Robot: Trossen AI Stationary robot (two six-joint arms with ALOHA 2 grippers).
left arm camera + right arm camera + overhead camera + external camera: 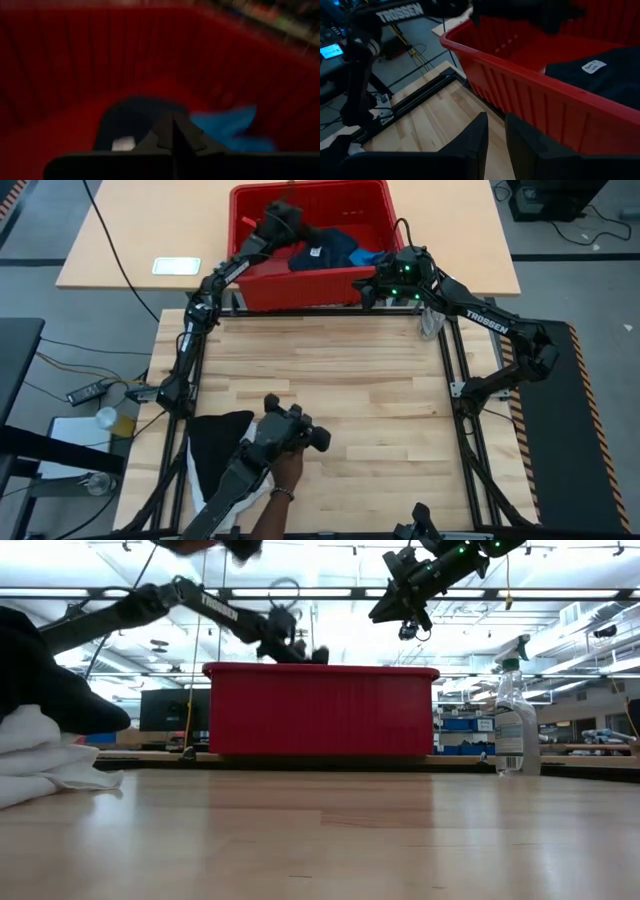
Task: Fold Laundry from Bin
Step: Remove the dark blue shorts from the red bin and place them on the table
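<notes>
Red plastic, ribbed and thick-rimmed: the bin (250,285) sits at the far edge of the table (380,410). Inside it lie a navy garment (322,250) with a white tag and, just beside it toward the right arm, a small blue one (364,257).

The left gripper (285,222) reaches down into the bin from above; in its wrist view the two fingers (172,135) meet edge to edge, fully closed, with the navy cloth and blue cloth just ahead of them. Whether any fabric is pinched between them cannot be told.

The right gripper (372,290) hovers over the bin's near wall at its right end, above the rim. Its fingers (475,140) stand a narrow gap apart and hold nothing; only the wooden table shows through the gap.

At the near left corner of the table, a black garment (220,445) lies on a white one (200,480). A person's hand (287,470) grips a black arm's handle above the table beside that pile. A spray bottle (516,725) stands near the bin's right end.
</notes>
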